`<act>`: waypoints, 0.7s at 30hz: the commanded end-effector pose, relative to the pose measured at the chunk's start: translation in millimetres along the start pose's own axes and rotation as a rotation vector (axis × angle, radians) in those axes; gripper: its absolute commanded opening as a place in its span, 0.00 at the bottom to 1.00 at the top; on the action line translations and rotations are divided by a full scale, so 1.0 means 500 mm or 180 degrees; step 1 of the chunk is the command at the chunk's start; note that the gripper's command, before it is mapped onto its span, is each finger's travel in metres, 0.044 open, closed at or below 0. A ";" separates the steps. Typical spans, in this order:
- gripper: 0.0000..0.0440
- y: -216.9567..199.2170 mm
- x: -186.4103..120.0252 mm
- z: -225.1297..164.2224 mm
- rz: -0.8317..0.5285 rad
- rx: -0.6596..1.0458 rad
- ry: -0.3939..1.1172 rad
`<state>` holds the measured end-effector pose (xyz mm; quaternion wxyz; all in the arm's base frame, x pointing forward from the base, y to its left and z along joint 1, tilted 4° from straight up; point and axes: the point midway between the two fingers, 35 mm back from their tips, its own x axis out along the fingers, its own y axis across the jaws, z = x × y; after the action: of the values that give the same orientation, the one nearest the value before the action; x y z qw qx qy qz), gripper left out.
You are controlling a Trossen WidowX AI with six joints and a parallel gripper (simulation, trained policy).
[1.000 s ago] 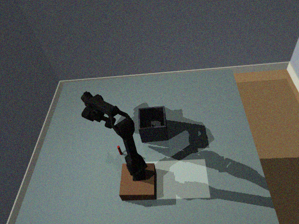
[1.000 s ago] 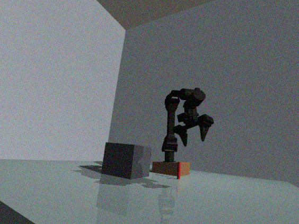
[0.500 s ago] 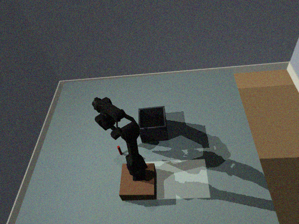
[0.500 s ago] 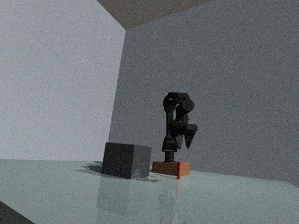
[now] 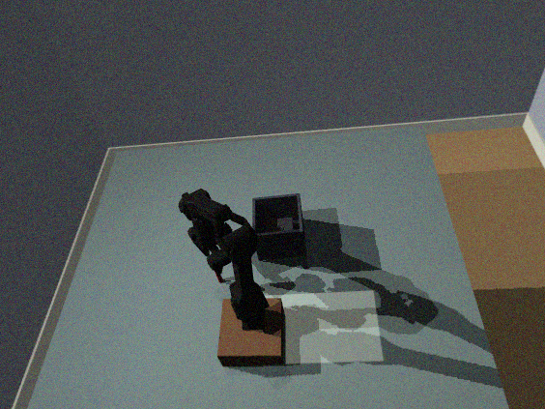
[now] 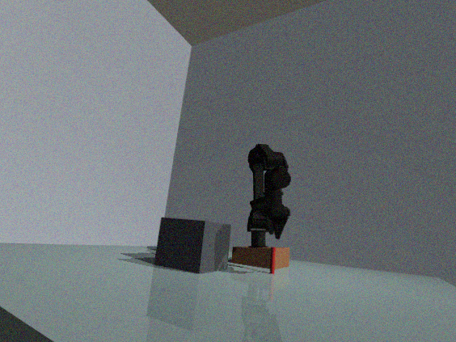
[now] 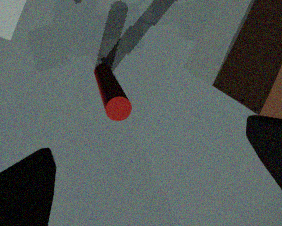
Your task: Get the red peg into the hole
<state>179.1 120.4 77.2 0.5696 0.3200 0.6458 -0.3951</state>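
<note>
The red peg (image 5: 219,277) (image 6: 273,260) (image 7: 118,108) stands upright on the pale surface, its round top facing the wrist camera. My gripper (image 6: 275,235) (image 7: 154,143) is open and empty, pointing down above the peg. In the wrist view the peg lies between the two fingers' sides but ahead of the tips, nearer the left finger. In the top view the arm hides most of the fingers. The open dark box (image 5: 281,248) (image 6: 179,243) stands apart from the peg. A lighter patch shows on its bottom; the hole cannot be made out.
The arm stands on a brown block (image 5: 248,344) (image 6: 251,256) (image 7: 245,55), close to the peg. A pale rectangle (image 5: 343,351) (image 7: 7,17) lies beside the block. The box's tall walls stand beyond the arm in the top view. Arm shadows cross the surface.
</note>
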 end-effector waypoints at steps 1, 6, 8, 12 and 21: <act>0.98 -0.011 0.022 0.004 -0.0044 0.0112 0.0009; 0.97 -0.017 0.054 0.011 -0.0069 0.0239 -0.0005; 0.98 -0.018 0.066 0.014 -0.0070 0.0287 -0.0015; 0.98 -0.018 0.090 0.019 -0.0064 0.0382 -0.0037; 0.92 -0.011 0.139 0.027 0.0005 0.0569 -0.0071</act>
<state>171.0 104.6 17.7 0.5483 0.3643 0.6061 -0.4464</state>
